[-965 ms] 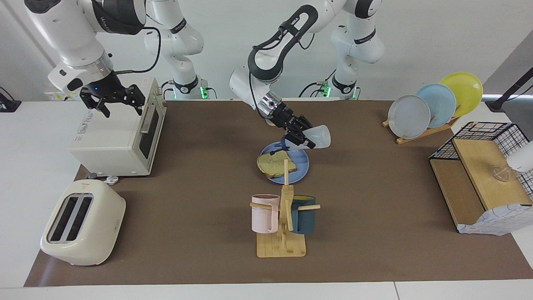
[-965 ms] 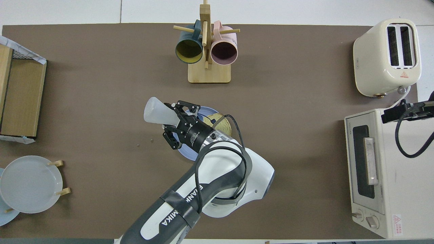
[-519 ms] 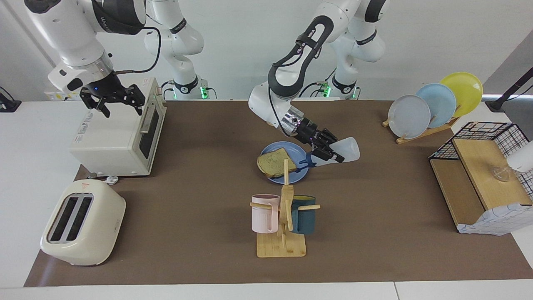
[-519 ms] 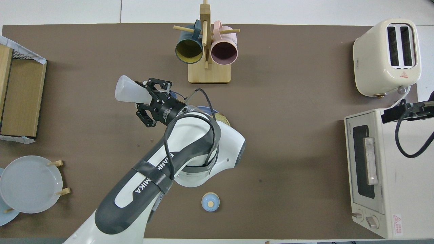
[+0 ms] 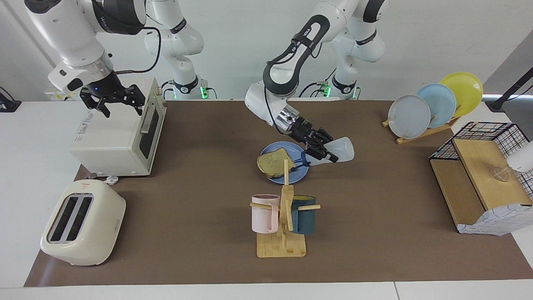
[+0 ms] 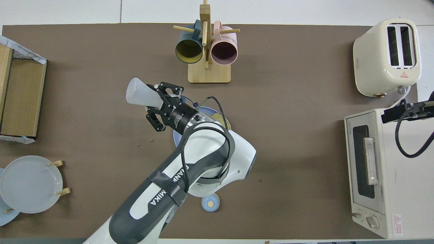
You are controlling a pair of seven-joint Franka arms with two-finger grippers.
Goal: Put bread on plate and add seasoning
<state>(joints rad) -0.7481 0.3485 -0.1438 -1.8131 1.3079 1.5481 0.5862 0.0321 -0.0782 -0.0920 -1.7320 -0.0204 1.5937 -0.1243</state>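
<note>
The bread lies on the blue plate in the middle of the table. My left gripper hangs over the plate's edge on the left arm's side, shut on the seasoning. The bottle is tipped, with its dark cap pointing down at the plate's rim. In the overhead view the left gripper holds the seasoning, and my arm covers most of the plate and the bread. My right gripper waits open above the toaster oven.
A mug rack with a pink and a dark blue mug stands just farther from the robots than the plate. A cream toaster sits past the oven. A plate rack and a wire shelf fill the left arm's end. A small blue dome sits near the robots.
My left gripper carried the tipped bottle from over the plate out past the rim toward the left arm's end and away from the robots, then back a little toward the plate. The right arm stayed still.
</note>
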